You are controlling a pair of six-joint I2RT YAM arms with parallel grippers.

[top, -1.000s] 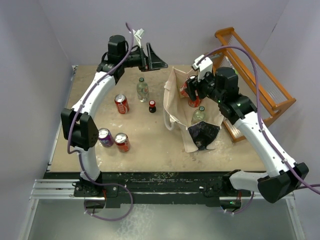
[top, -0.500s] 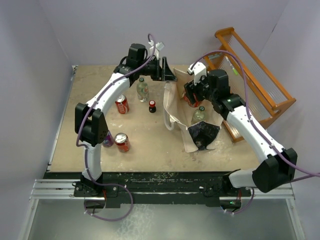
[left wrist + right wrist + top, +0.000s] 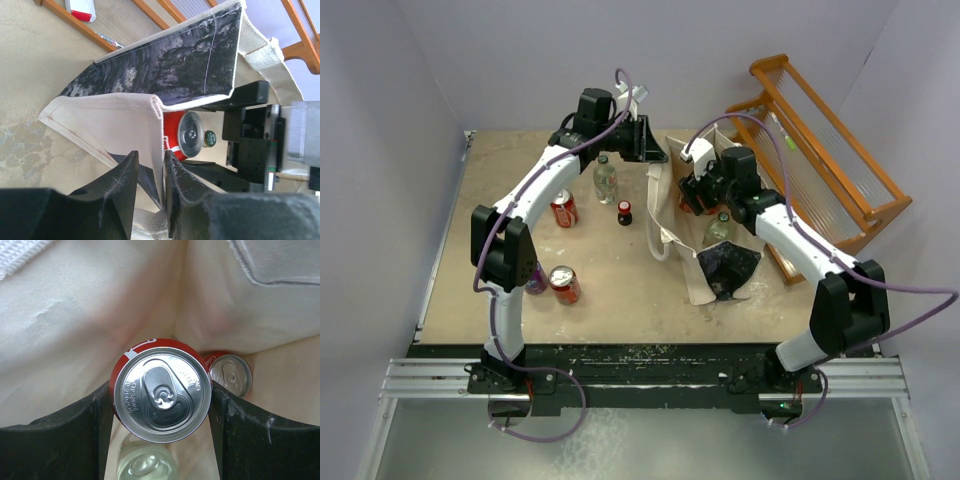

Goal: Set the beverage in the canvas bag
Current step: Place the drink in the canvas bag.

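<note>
Canvas bag (image 3: pixel 693 287) lies on the right half of the tabletop (image 3: pixel 610 300). Its mouth faces up and its black end panel faces the near edge.

Left tool (image 3: pixel 646 146) is at the bag's far-left rim. In the left wrist view the left tool (image 3: pixel 150 159) is clenched on a fold of the bag's wall (image 3: pixel 110 117), with cloth between the two fingers. It looks to be propping the mouth open.

Right tool (image 3: pixel 698 190) is inside the mouth, near the far-left corner. In the right wrist view the right tool (image 3: pixel 161 401) is grasping a red can (image 3: pixel 161 394), a finger on each side and the lid facing the camera. The can's long axis is tilted and runs in line with the tool.

The red can (image 3: pixel 176 134) sits just inside the rim, below the cloth edge. Whether its base touches the bag floor cannot be told.

Already in the bag:
- a second can (image 3: pixel 230 375), just beside the held one
- a clear bottle (image 3: pixel 144 465), nearer the near edge

Judgement: placement is nearly done. The drop spot is straight below the right tool, so what remains is a short descent and then release. The risk is knocking the neighbouring can or snagging cloth on withdrawal.

Loose toward the left edge: bottle (image 3: pixel 605 178), red can (image 3: pixel 563 208), small dark bottle (image 3: pixel 624 212), two cans (image 3: pixel 563 284). The left arm is nearer these. An orange rack (image 3: pixel 820 140) runs along the right edge.
</note>
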